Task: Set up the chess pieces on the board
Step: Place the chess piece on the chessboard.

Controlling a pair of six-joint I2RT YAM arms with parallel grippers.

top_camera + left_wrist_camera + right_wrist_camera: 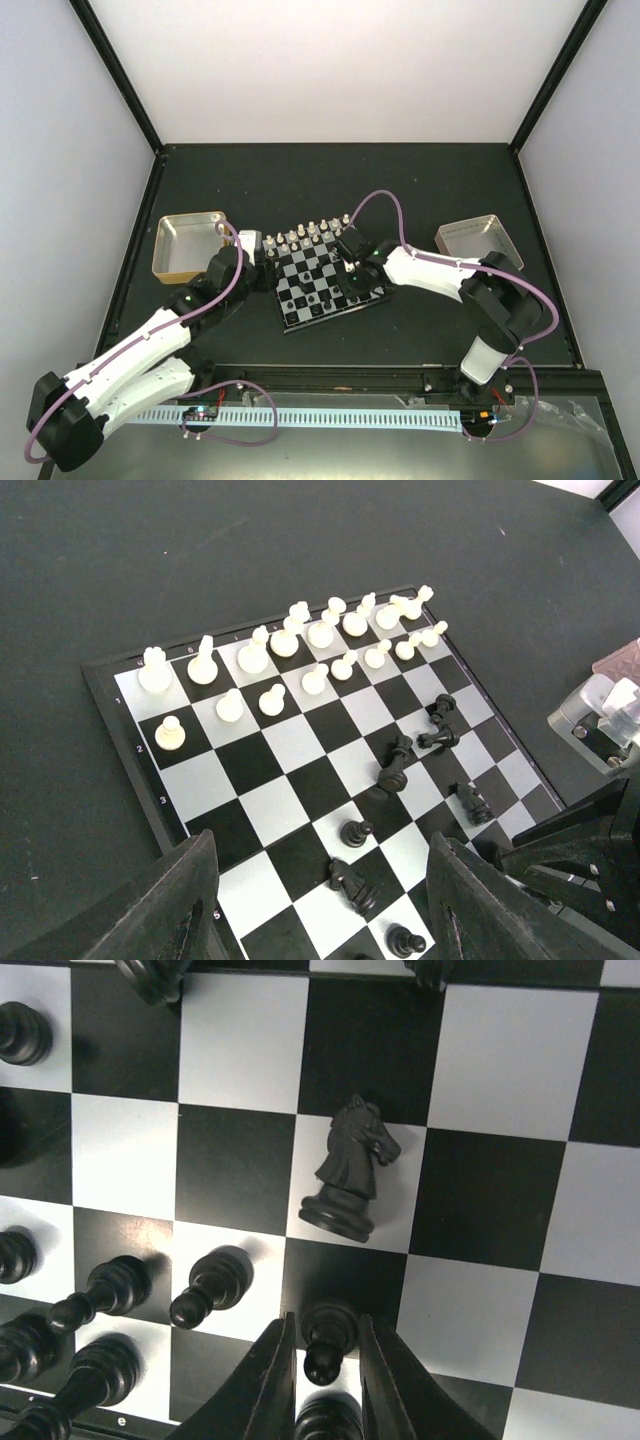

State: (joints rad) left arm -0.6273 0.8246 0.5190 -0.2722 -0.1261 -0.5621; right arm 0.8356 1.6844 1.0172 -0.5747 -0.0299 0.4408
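Note:
The board (300, 312) lies mid-table, also in the left wrist view (262, 808). White pieces (300, 650) stand in two rows along its far side (305, 237). Several black pieces are scattered on the near half, some lying on their sides (395, 765), (352, 885); a pawn (355, 832) stands upright. My right gripper (325, 1332) is over the board's right part (352, 280), its fingers closed round an upright black pawn (326, 1340) on a black square. A black knight (350, 1175) lies on its side just beyond it. My left gripper (320, 855) is wide open and empty above the board's left edge (255, 252).
A gold metal tray (165, 262) sits left of the board beside my left arm. A second metal tray (478, 240) sits to the right. More black pawns (210, 1285) stand left of my right gripper's fingers. Pale walls rim the table.

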